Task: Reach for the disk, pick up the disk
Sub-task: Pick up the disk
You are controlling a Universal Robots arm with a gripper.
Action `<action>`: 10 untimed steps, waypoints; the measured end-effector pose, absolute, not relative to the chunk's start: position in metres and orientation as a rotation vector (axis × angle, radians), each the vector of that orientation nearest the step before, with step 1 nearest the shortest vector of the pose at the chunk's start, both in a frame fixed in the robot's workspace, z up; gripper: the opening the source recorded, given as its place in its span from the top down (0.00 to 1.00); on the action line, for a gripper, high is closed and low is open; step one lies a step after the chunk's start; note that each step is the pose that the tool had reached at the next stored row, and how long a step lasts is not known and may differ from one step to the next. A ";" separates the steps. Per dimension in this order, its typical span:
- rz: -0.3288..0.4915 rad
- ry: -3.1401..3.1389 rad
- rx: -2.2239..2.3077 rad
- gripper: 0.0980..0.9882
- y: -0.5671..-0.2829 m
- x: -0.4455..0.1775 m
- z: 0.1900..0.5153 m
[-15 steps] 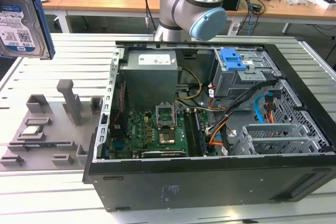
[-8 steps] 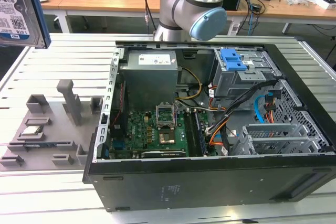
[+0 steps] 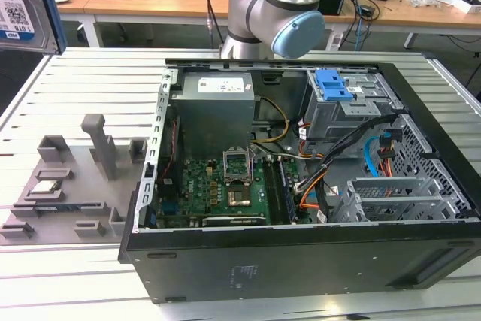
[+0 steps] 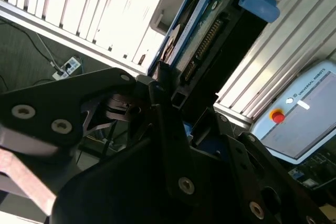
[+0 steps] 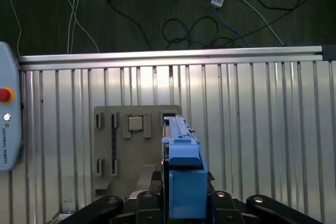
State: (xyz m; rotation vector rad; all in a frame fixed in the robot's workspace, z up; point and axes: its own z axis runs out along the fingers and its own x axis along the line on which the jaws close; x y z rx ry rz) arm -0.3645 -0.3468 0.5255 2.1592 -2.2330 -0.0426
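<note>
Disk (image 4: 207,40), edge-on between fingers (image 4: 167,109) (long axis outward)

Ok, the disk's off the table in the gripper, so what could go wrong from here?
1. The gripper grips the disk near one end, and most of it sticks out beyond; it may tilt or slip in a fast move.
2. It appears to hang over the grey fixture that holds a chip; a drop would likely hit them.
3. The pendant lies on the same table; a wide swing might clip it.
</note>
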 end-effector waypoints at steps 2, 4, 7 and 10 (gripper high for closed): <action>-0.043 -2.233 2.159 0.70 -0.347 -0.364 0.530; -0.044 -2.233 2.159 0.70 -0.347 -0.364 0.535; -0.044 -2.233 2.159 0.70 -0.347 -0.364 0.538; -0.044 -2.233 2.159 0.70 -0.347 -0.364 0.539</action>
